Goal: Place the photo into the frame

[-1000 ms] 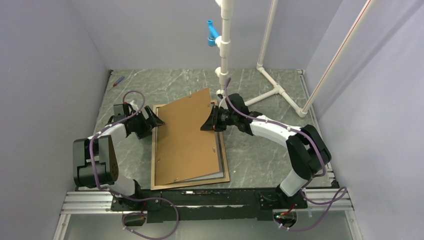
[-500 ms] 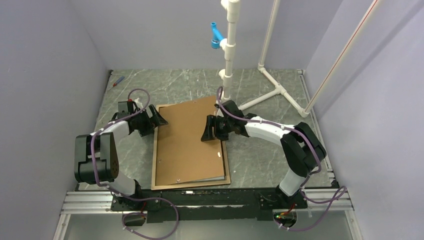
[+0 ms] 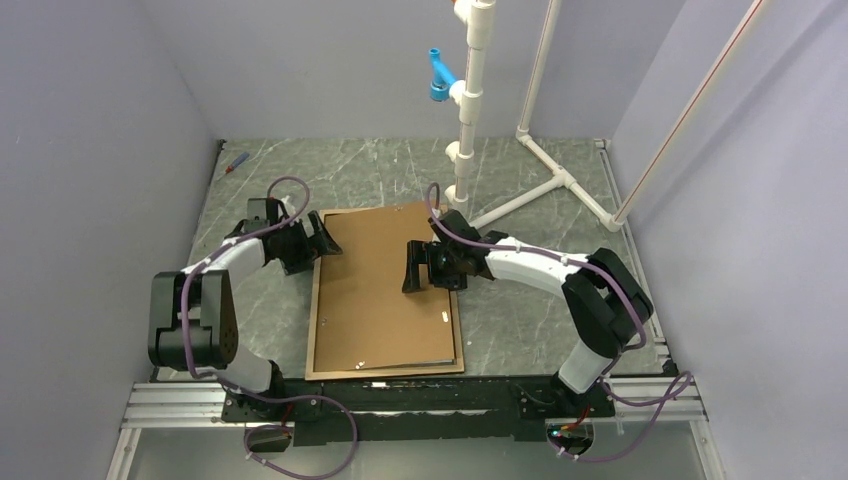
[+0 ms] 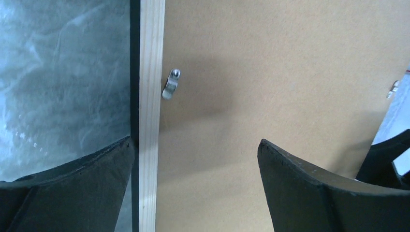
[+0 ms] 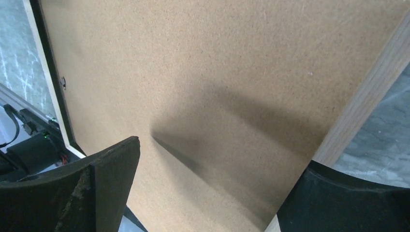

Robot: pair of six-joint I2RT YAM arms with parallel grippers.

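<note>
Thin light-wood rectangular picture frame [image 3: 386,373] lies flat on grey marbled table [image 3: 540,320], long axis running away from arm bases, w/ plain brown backing board [image 3: 385,290] lying roughly within its rails; photo print not visible, prob. under board, can't confirm. Left gripper [image 3: 324,241], fingers wide apart & empty, straddles frame's left rail nr far corner; right gripper [image 3: 412,268], also spread & holding nothing, is over board's right half, so nearer the board. No readable writing/brands.

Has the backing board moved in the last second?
Yes. The backing board has swung down: its far right corner, earlier raised toward the table's far edge, now lies flat on the frame, released by the open right gripper.
</note>
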